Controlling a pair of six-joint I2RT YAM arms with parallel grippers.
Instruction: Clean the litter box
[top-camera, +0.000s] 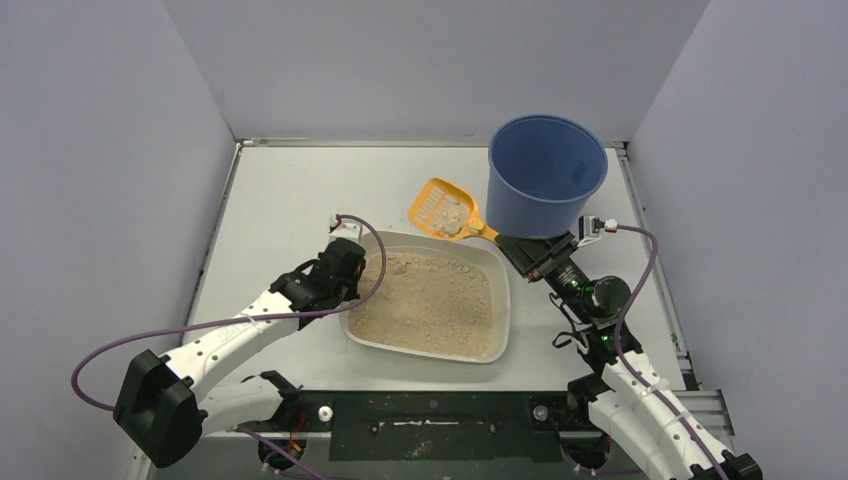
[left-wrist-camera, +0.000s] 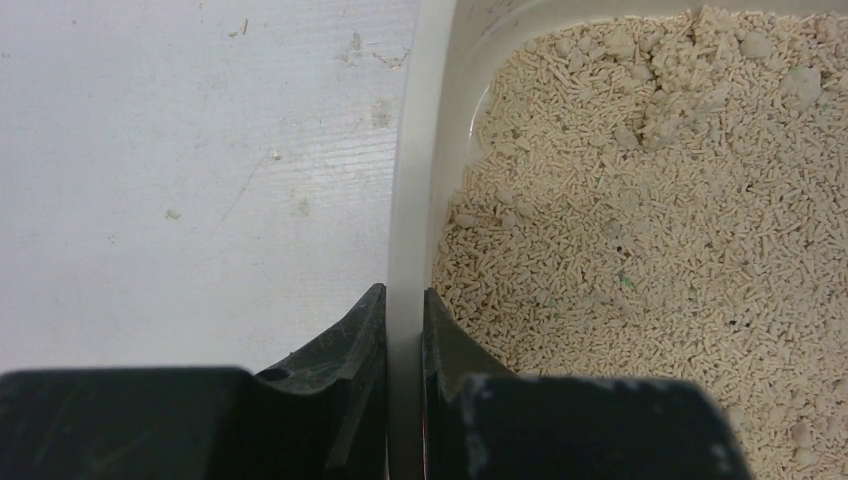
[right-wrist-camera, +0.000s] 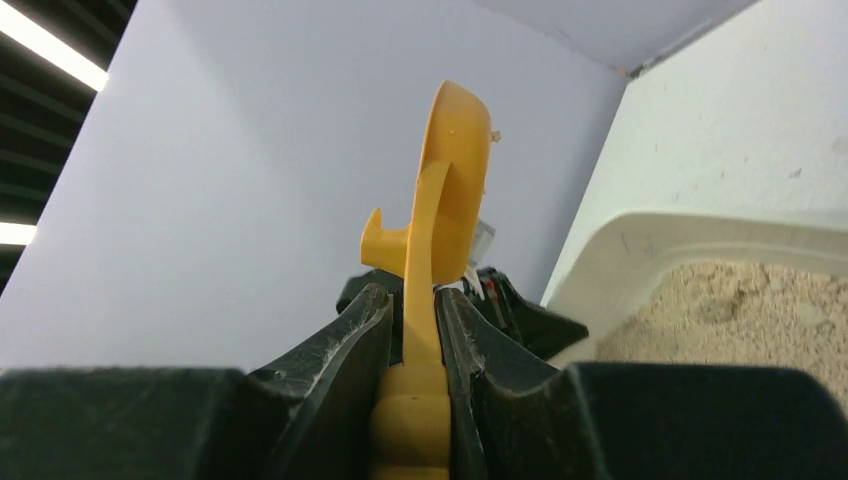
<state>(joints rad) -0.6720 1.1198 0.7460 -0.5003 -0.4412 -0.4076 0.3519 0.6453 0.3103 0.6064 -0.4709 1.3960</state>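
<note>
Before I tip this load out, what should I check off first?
1. Grip of right fingers on the scoop handle: ok, closed on it from both sides.
2. Clumps lying in the scoop: ok.
3. Scoop head over the bucket: not ok, it sits beside the bucket, above the table.
4. Bucket mouth open and unblocked: ok.
5. Hold of left fingers on the litter box wall: ok, one finger on each side.
6. Scoop high enough to pass the bucket rim: cannot tell.
</note>
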